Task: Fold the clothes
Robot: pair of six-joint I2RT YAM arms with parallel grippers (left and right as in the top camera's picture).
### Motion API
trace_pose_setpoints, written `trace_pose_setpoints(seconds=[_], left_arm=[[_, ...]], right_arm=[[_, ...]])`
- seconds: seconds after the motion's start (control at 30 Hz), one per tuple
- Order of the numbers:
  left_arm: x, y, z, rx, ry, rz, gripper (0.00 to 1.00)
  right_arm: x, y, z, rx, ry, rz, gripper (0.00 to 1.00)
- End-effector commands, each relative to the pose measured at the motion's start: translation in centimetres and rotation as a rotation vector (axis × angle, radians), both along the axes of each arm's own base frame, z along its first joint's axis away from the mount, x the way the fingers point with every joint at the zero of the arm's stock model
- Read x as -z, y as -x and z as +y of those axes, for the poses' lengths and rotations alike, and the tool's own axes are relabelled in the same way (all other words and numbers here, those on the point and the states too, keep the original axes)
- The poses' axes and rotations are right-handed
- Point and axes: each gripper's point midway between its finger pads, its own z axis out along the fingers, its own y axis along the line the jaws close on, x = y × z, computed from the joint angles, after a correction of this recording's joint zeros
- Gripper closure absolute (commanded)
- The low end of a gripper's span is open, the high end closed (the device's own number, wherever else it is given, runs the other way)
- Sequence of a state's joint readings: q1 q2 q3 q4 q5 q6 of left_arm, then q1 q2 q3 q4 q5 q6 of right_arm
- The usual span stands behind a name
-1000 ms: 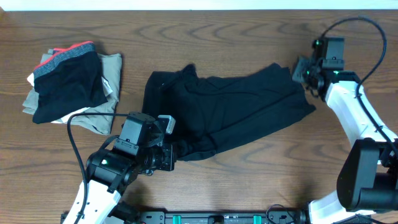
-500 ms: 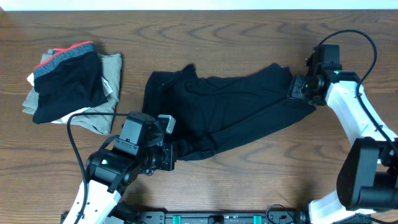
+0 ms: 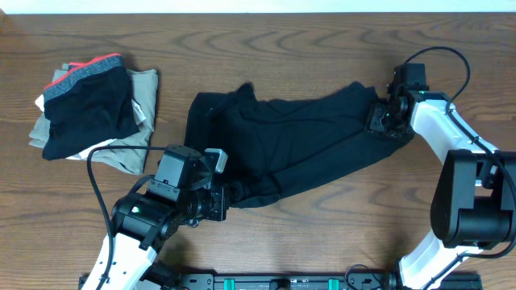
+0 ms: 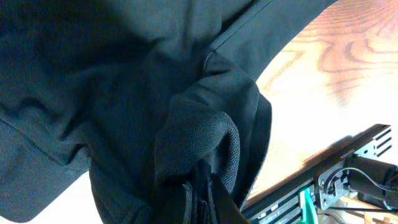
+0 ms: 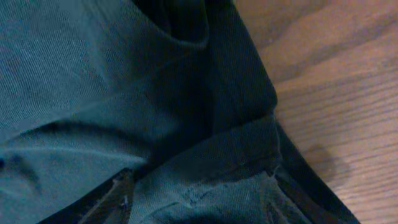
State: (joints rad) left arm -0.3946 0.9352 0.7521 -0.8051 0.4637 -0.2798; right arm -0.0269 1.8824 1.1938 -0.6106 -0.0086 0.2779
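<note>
The clothes [image 3: 298, 145], a plain black garment, lie crumpled across the middle of the wooden table. My left gripper [image 3: 228, 200] is at their lower left edge. In the left wrist view the left gripper [image 4: 200, 196] is shut on a bunched fold of the clothes [image 4: 124, 93]. My right gripper [image 3: 380, 121] rests on the garment's right end. In the right wrist view the right gripper [image 5: 199, 199] stands open, one of its fingers [image 5: 118, 196] at each side of a hemmed flap of the clothes [image 5: 93, 93] that lies between them.
A pile of folded garments [image 3: 93, 105] sits at the far left: a black one with a grey band and red-orange trim on top of khaki ones. Bare wood [image 3: 322, 48] lies behind the clothes. A black rail [image 3: 282, 282] runs along the front edge.
The right gripper has come down and to the left, from beyond the garment's right end onto that end. The left gripper and the clothes have not moved.
</note>
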Motion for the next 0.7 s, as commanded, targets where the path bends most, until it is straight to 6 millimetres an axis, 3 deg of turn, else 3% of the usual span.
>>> trace_pose_setpoints(seconds=[0.0,0.2,0.5,0.67], left_arm=[[0.0,-0.1,0.1,0.009,-0.012,-0.013,0.94],[0.0,-0.1,0.1,0.009,-0.012,-0.013,0.94],[0.0,-0.1,0.1,0.009,-0.012,-0.013,0.94],[0.0,-0.1,0.1,0.009,-0.012,-0.014,0.94]], right_arm=[[1.0,0.3,0.5,0.006,-0.012,0.024,0.38],[2.0,0.5,0.5,0.006,-0.015,0.047,0.49],[2.1,0.7,0.5,0.01,-0.017,0.057,0.99],[0.7,0.8,0.2,0.015,-0.001,0.04,0.99]])
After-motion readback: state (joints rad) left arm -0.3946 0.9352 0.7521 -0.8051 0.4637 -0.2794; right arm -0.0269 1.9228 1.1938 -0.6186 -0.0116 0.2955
